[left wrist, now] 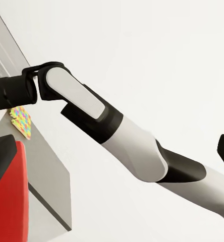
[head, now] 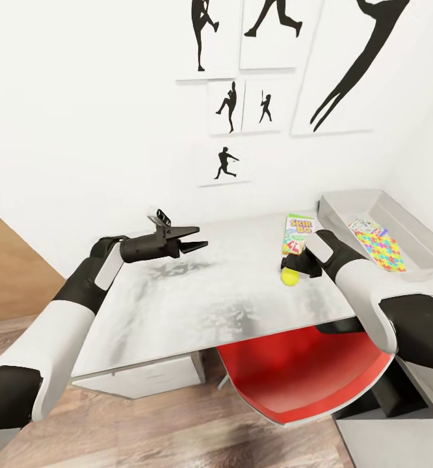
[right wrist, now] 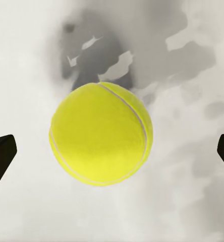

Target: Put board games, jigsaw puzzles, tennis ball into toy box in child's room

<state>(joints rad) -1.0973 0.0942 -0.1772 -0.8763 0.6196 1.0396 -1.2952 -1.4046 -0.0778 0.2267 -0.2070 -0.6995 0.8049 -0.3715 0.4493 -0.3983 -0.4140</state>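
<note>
While the right hand [head: 293, 265] hangs spread wide over the tennis ball [head: 289, 277] on the counter [head: 177, 305], beside a board game [head: 298, 234], the left hand [head: 194, 239] hovers apart, released.

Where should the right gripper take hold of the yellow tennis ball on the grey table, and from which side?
Across its widest part, from straight above. The round yellow tennis ball rests on the glossy grey table with bare top around it, and the right gripper sits over it, open, a finger on either side. A sphere offers no edges, so closing at mid-height should keep it from squirting out. The Skip-Bo box lies nearby.
</note>
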